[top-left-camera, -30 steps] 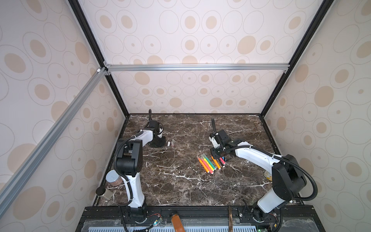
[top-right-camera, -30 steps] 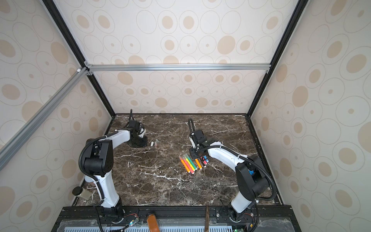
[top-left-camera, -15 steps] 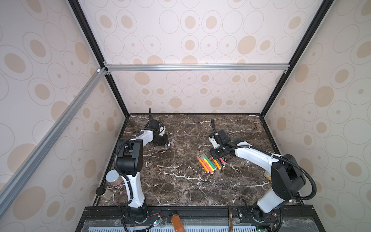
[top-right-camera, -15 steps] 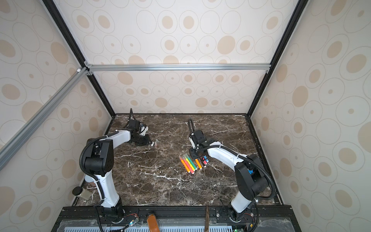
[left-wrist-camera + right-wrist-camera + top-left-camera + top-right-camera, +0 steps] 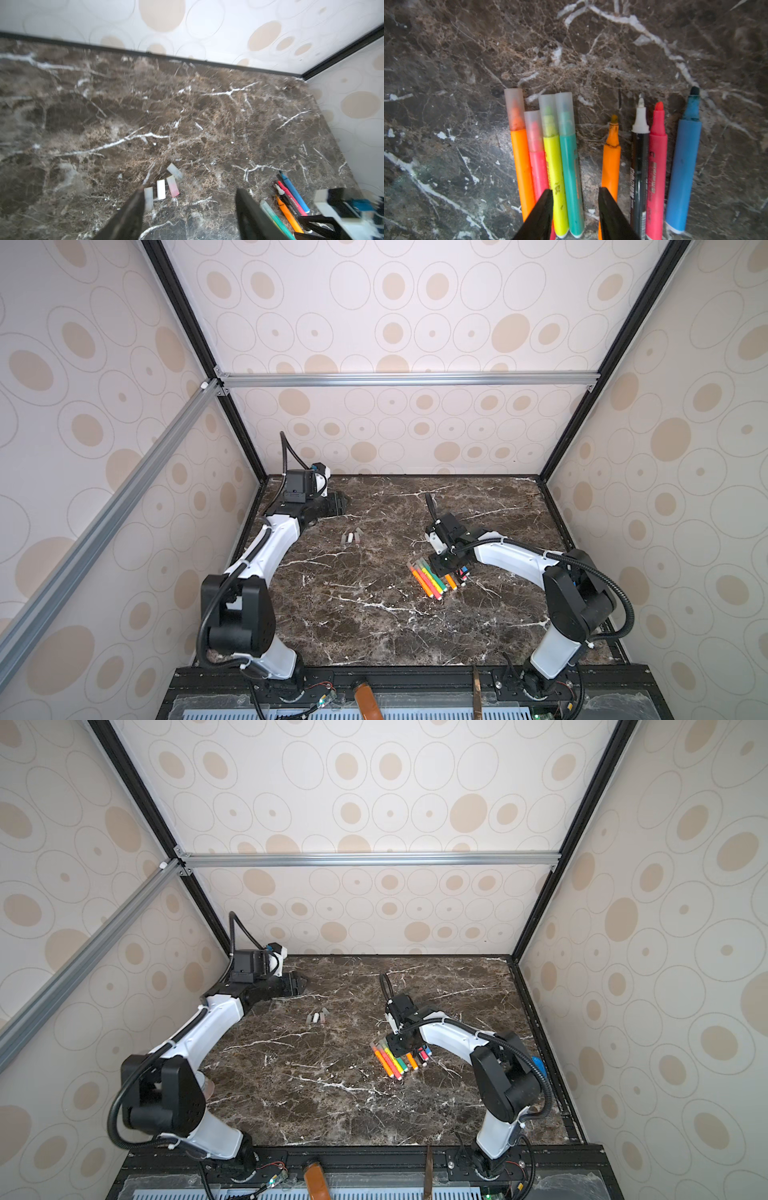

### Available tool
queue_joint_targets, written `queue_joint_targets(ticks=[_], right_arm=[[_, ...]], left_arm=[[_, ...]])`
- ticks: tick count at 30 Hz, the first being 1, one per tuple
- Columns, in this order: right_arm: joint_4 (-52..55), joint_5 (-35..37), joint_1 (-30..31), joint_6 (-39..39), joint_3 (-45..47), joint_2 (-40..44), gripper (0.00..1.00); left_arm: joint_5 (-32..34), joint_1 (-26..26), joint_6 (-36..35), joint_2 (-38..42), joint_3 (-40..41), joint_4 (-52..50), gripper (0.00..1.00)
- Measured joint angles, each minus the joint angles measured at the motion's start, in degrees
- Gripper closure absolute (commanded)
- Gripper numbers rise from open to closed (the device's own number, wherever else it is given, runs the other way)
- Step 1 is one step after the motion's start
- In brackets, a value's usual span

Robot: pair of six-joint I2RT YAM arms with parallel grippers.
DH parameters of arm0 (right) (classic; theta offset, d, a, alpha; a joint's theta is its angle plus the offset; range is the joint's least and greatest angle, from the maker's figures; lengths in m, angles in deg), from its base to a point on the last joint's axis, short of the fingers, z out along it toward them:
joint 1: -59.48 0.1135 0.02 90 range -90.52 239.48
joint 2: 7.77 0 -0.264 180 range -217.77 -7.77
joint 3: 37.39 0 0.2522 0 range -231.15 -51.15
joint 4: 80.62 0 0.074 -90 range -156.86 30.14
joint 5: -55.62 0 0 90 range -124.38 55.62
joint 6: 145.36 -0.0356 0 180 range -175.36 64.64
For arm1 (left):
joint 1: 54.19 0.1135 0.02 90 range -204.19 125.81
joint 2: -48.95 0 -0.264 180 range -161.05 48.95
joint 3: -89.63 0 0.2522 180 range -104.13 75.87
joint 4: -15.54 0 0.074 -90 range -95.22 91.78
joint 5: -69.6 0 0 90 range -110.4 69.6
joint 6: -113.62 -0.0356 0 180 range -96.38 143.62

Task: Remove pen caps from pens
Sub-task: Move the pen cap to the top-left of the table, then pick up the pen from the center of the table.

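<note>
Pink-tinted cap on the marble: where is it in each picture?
In a top view: pink-tinted cap, left of the pens.
In a top view: cap, also left of the pens.
Left wrist: cap, next to the white cap.
Right wrist: not in it.
Shared landmark: the pens.

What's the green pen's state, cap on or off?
Cap on. In the right wrist view a translucent cap covers the tip of the green pen, unlike the bare-tipped blue pen in the same row.

Frosted plastic pen caps (image 5: 161,189) on glossy marble-look table (image 5: 187,104)
</note>
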Motion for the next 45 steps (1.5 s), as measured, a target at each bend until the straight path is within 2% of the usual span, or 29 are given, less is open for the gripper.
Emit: queue_joint_targets(ticks=[4, 7, 13, 19, 41, 43, 45], right_arm=[[0.13, -0.24, 1.7, 0.02, -0.81, -0.11, 0.61], [0.26, -0.5, 3.23, -0.24, -1.22, -0.11, 0.61], [0.35, -0.7, 6.19, -1.2, -1.95, -3.17, 0.61], [1.57, -0.55, 7.72, -2.03, -2.51, -5.44, 0.63], [3.08, 1.97, 10.29, -2.6, -5.62, -10.14, 0.68], [3.1, 2.36, 10.6, -2.62, -5.81, -10.45, 0.71], [3.13, 2.6, 10.84, -2.54, -5.95, -10.58, 0.79]], left_arm=[[-3.17, 0.0, 5.14, 7.39, 9.07, 10.16, 0.0], [-4.35, -0.02, 9.29, 10.03, 16.52, 16.17, 0.0], [-1.44, -0.04, 14.36, 13.64, 25.86, 20.46, 0.0], [1.09, -0.02, 15.58, 16.72, 26.6, 23.32, 0.01], [2.45, -0.02, 15.47, 14.88, 26.53, 23.28, 0.06], [2.45, -0.02, 15.39, 14.88, 26.45, 23.21, 0.06], [2.45, -0.02, 15.32, 14.88, 26.25, 22.99, 0.07]])
